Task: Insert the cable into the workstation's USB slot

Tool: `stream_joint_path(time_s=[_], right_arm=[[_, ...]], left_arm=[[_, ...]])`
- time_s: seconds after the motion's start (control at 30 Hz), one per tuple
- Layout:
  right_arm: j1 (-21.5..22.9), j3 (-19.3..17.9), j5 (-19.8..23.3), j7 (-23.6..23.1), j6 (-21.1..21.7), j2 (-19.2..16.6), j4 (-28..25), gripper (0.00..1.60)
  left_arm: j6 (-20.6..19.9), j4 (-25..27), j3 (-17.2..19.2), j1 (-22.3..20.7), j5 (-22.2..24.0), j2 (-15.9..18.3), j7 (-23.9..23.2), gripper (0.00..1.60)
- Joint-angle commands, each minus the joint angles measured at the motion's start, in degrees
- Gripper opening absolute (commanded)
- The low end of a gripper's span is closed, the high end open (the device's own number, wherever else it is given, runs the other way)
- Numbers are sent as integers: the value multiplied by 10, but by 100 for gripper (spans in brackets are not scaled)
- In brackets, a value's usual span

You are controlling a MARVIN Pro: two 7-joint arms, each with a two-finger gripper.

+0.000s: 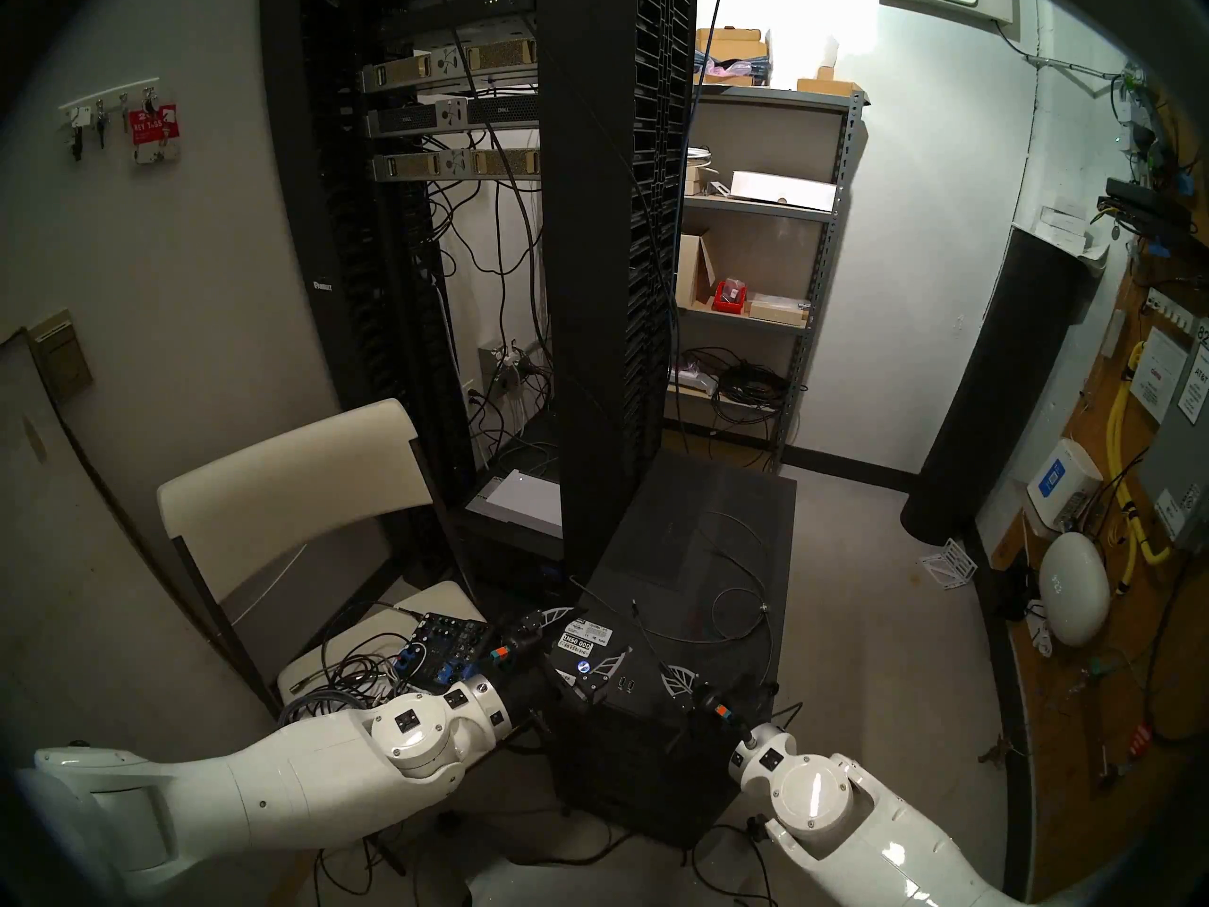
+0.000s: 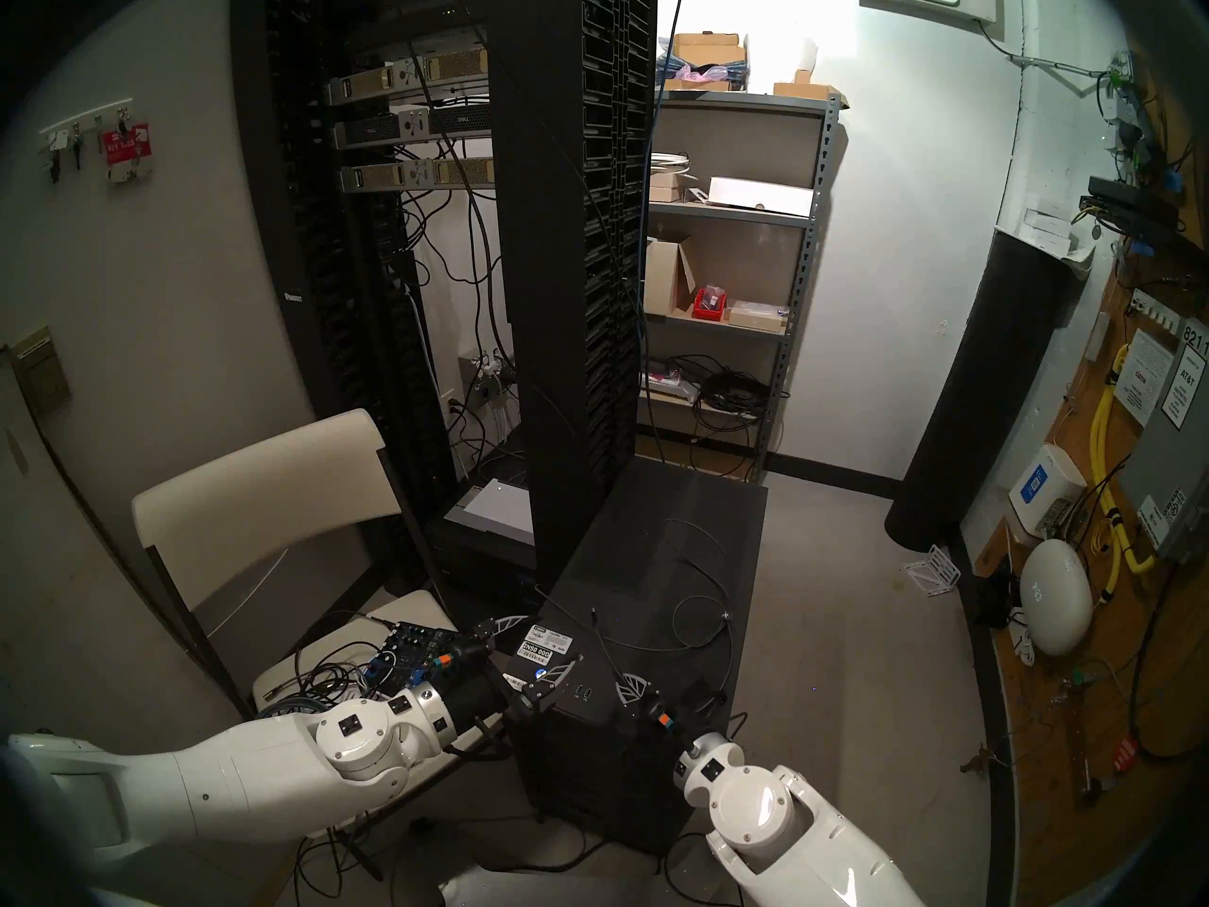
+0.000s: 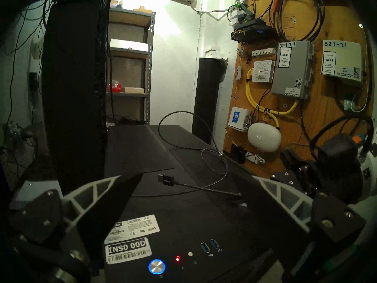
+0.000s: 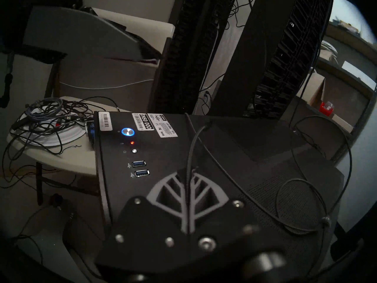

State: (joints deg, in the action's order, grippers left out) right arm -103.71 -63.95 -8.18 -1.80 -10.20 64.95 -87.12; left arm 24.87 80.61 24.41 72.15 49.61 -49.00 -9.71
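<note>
Cable [image 3: 212, 161] lies in loose loops on the flat black top of the workstation [image 1: 687, 559], which stands on a grey floor in a cramped equipment room. From the left: 1 white folding chair [image 1: 288, 487] carrying 1 small blue audio mixer [image 1: 445, 647] and a tangle of cords, then 1 tall black server rack [image 1: 589, 231], 1 grey metal shelf unit [image 1: 818, 231], and 1 plywood board [image 3: 255, 96] of wall boxes. On the workstation's front edge the left wrist view shows 1 blue-lit round button [image 3: 156, 266], 1 red light [image 3: 177, 258] and 2 USB ports; the USB slot [image 3: 214, 244] farther from the red light is empty. The left gripper [image 1: 582, 644] hangs over the labels with its fingers spread wide, nothing between them. The right gripper [image 4: 188, 170] is pinched closed around the cable a little behind the black plug [image 3: 166, 179], which points toward the rack, apart from the ports.
</note>
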Motion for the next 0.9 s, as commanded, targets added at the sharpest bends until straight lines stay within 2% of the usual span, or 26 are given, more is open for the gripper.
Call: stream_joint_path(time_s=[0.0,0.13,0.4,0.67,0.87], right_arm=[[-35,-2,-31,54,-53,-5,-30,0],[-42,-1,-50,73,-70,-11,-34,0],[-43,9,-72,84,-92,-11,-32,0],[-42,16,-82,85,-93,-10,-38,0],[-37,20,-83,78,-92,-11,-39,0]], left_arm=[[-66,20,-3,-12,67,-6,-34,160],[-107,28,-4,-10,94,-8,-48,160],[-149,35,6,-3,157,-19,-46,160],[-167,34,15,0,197,-30,-26,160],[-167,24,15,-4,197,-40,-11,159]])
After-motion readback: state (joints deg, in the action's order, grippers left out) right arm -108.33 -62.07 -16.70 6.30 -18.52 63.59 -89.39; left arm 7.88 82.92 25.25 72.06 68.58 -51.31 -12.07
